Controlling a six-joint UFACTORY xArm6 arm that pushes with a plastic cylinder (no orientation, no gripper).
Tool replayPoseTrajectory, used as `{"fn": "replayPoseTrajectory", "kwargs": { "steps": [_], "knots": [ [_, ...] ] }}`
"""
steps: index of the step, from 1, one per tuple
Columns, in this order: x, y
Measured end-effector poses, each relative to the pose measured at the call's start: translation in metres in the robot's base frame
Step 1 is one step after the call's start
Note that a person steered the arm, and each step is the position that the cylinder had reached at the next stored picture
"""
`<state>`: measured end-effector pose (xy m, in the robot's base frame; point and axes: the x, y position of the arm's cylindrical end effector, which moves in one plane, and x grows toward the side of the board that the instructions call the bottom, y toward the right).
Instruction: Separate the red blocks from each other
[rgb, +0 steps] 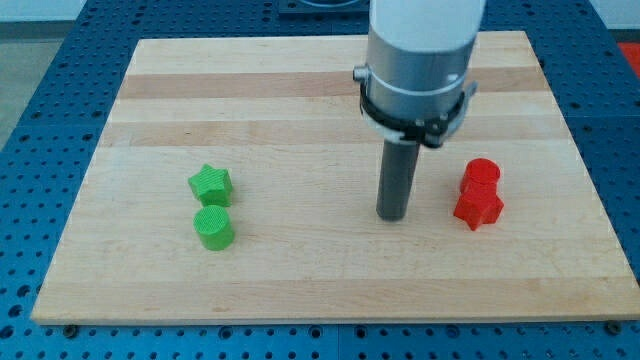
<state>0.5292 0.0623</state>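
Two red blocks sit touching each other at the view's right: a red round block (481, 175) above and a red star-shaped block (478, 207) just below it. My tip (391, 216) rests on the board to the left of the red blocks, apart from them by a clear gap. The rod hangs from the grey arm (420, 60) at the view's top.
A green star-shaped block (211, 184) and a green round block (214, 227) sit close together at the view's left. The wooden board (320, 290) lies on a blue perforated table (40, 80).
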Motion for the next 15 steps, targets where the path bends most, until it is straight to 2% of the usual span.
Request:
{"fn": "replayPoseTrajectory", "kwargs": {
  "steps": [1,2,4,5,6,7,9,11,15],
  "knots": [
    [0.057,0.02],
    [0.057,0.022],
    [0.056,0.122],
    [0.043,0.122],
    [-0.008,0.122],
    [-0.039,0.122],
    [-0.078,0.115],
    [-0.057,0.102],
    [-0.076,0.101]
  ]
}}
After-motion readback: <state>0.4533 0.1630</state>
